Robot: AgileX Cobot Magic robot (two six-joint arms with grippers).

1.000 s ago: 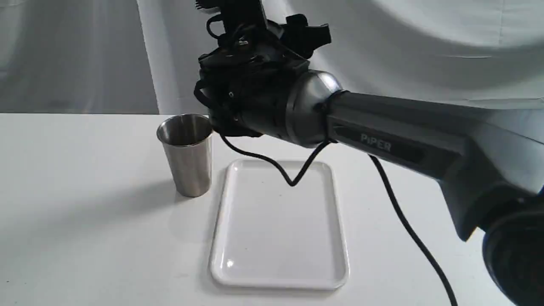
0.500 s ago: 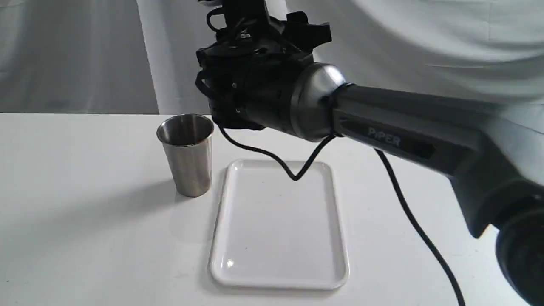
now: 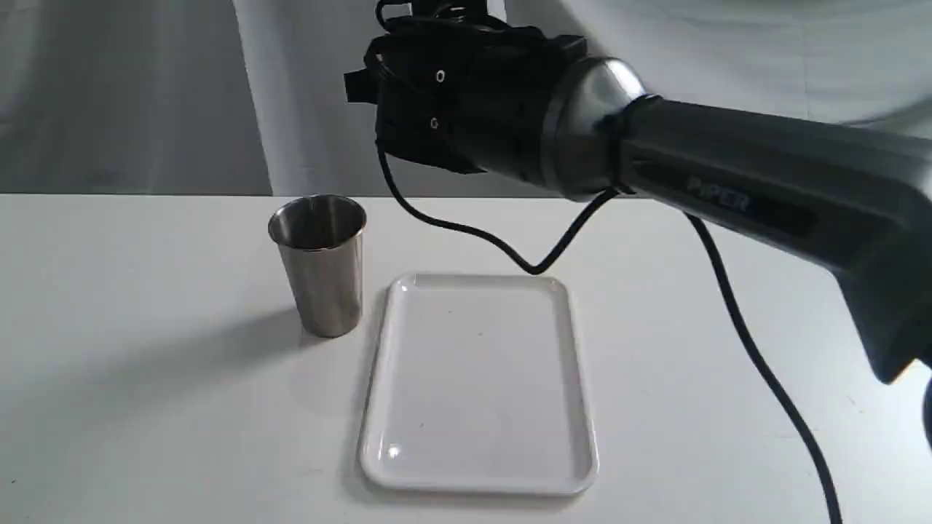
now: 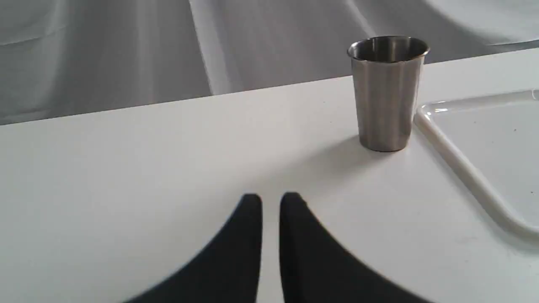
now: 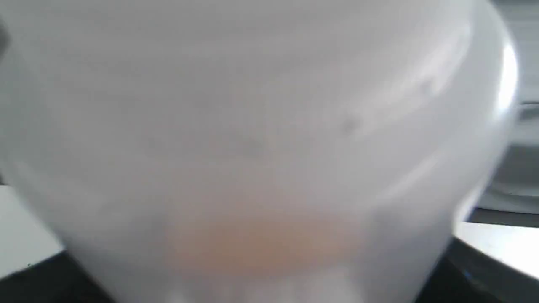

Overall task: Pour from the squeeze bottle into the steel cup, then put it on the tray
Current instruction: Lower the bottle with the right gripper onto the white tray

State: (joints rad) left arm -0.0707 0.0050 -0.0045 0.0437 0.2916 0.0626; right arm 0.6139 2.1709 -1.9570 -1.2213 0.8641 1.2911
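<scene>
Right gripper [image 5: 261, 294] clamps squeeze bottle [image 5: 261, 126], amber liquid inside; steel cup [image 3: 318, 266] upright left of tray [image 3: 473, 386], contents unclear; left gripper [image 4: 270, 202] nearly closed, empty.

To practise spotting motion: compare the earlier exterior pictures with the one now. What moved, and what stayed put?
The right arm rose and swung rightward in the exterior view, its wrist leaving the spot beside the rim of the steel cup. Its dangling cable loop lifted to the far edge of the tray. No grasp or release shows. Both stayed put.
</scene>
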